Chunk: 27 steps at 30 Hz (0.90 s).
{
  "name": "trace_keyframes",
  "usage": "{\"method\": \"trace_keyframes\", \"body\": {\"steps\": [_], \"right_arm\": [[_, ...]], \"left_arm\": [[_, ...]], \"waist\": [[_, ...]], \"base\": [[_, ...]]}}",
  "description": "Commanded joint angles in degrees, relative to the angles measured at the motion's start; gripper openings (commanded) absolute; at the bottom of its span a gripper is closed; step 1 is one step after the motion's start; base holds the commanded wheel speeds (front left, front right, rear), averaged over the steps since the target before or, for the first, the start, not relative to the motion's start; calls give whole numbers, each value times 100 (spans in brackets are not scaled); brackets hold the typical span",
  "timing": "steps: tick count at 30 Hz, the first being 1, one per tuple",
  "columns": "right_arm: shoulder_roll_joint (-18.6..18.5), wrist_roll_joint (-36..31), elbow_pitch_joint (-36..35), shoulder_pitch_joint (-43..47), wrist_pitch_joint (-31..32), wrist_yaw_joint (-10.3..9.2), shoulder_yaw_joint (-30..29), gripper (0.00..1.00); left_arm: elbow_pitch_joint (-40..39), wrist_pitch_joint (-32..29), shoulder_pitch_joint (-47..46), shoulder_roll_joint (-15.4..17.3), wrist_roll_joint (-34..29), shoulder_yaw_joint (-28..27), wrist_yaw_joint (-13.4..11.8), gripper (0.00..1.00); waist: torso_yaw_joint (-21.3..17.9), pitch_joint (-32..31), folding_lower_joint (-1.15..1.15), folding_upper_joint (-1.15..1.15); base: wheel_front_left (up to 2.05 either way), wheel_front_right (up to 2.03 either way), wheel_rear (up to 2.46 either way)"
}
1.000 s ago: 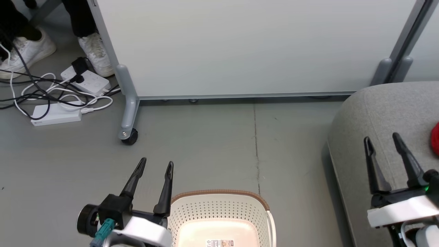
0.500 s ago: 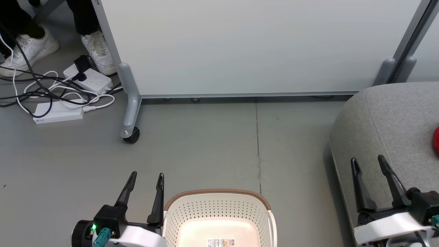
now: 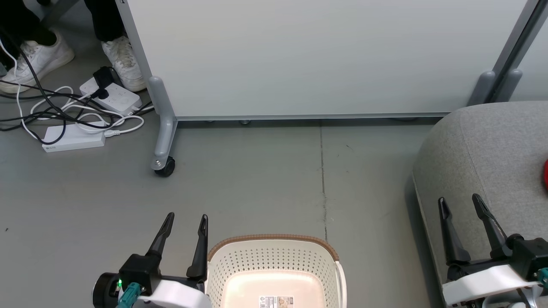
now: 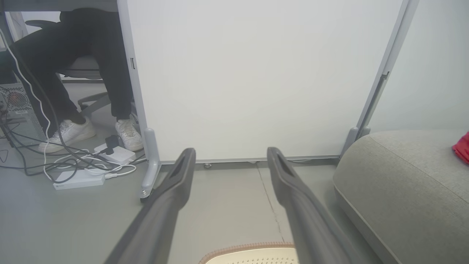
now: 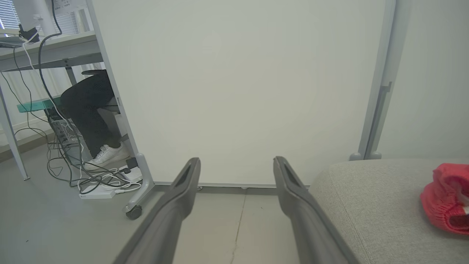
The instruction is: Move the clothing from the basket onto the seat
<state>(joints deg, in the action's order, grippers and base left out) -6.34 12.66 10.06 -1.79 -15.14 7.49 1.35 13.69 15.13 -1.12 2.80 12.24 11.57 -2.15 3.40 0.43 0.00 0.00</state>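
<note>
The cream basket (image 3: 274, 246) with its brown rim stands on the floor at the bottom centre of the head view; what shows of its inside holds just a bottom sticker. Its rim (image 4: 249, 248) peeks in below my left fingers. The grey seat (image 3: 488, 149) fills the right side. Red clothing (image 5: 445, 200) lies on the seat (image 5: 373, 205), a sliver of it (image 3: 546, 173) at the head view's right edge and another (image 4: 462, 148) in the left wrist view. My left gripper (image 3: 187, 219) hangs open just left of the basket. My right gripper (image 3: 460, 201) is open above the seat's left edge.
A white wheeled partition (image 3: 308, 55) stands across the back, its caster (image 3: 164, 166) on the floor. Power strips and tangled cables (image 3: 77, 119) lie at the far left beside a seated person's white shoes (image 3: 122, 62). Grey floor stretches between basket and partition.
Both grippers have drawn back toward the bottom of the head view and then stayed still. The camera shifted slightly. Both stayed open.
</note>
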Motion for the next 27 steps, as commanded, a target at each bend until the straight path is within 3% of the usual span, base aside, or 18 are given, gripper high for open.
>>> {"method": "trace_keyframes", "body": {"steps": [1,8,13,20,27], "right_arm": [[-38,-34,9,-1,-1,1,-3,100],[-28,-44,11,-43,-1,1,3,100],[1,-84,13,-76,0,1,-39,100],[-5,-118,-3,-71,0,1,-44,100],[9,-125,9,-108,0,1,-38,100]], "left_arm": [[-59,1,-86,22,45,-5,-4,100],[68,1,-62,21,227,-52,181,100],[101,1,-65,23,260,-14,462,100],[52,1,-34,24,276,5,599,100],[102,1,-101,21,350,-3,545,100]], "waist": [[11,5,0,0],[3,33,0,0],[-25,78,0,0],[-30,120,0,0],[-26,154,0,0]], "base": [[0,0,0],[0,0,0],[0,0,0],[0,0,0],[0,0,0]]}}
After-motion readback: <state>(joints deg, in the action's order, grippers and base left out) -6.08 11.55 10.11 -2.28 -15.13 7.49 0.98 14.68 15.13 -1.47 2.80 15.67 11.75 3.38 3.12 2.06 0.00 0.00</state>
